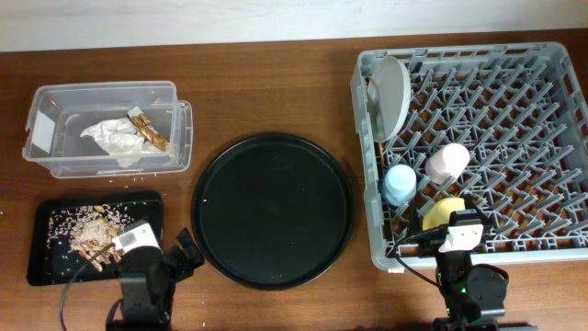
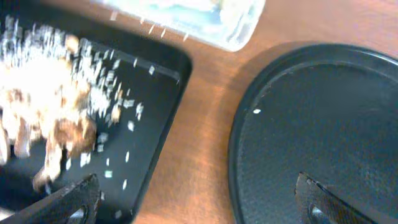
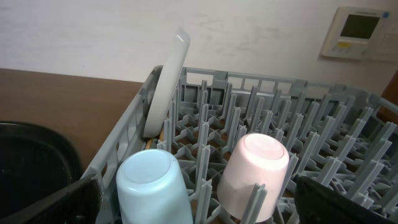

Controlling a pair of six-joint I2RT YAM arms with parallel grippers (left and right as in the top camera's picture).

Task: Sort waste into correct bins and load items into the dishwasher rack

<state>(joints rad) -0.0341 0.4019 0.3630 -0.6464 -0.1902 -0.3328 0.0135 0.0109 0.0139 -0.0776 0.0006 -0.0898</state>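
Down at the near edge of the surface (image 1: 276, 92), both arms sit folded low with their wrists pointing away from the robot. The left claw (image 1: 177, 256) hangs released over the bare strip of wood between the flat black tray (image 1: 41, 267) and the large round black tray (image 1: 271, 210). In the left wrist view its fingers (image 2: 68, 200) stand far apart at the bottom corners, with nothing between them.

The right claw (image 1: 462, 221) is poised at the near rim of the dishwasher rack (image 1: 514, 138). It is also released, jaws spread wide and gripping nothing.

On the flat black tray lie the beige-brown food scraps (image 1: 92, 234), with white rice grains (image 2: 118, 93) scattered around them. Behind that tray stands the clear plastic box (image 1: 50, 156), which holds the crumpled white napkin (image 1: 112, 140) and, touching its right side, the brown-and-gold wrapper (image 1: 149, 131).

Inside the rack, the pale grey-green plate (image 1: 390, 95) stands on edge against the left wall, near the far corner. The light-blue cup (image 1: 398, 182) and the pink cup (image 1: 446, 162) sit upside down among the pegs, side by side, just ahead of the right claw. The yellow bowl (image 1: 442, 212) rests at the rack's near edge, close beside the right wrist and partly hidden by it. Nothing lies on the round tray.
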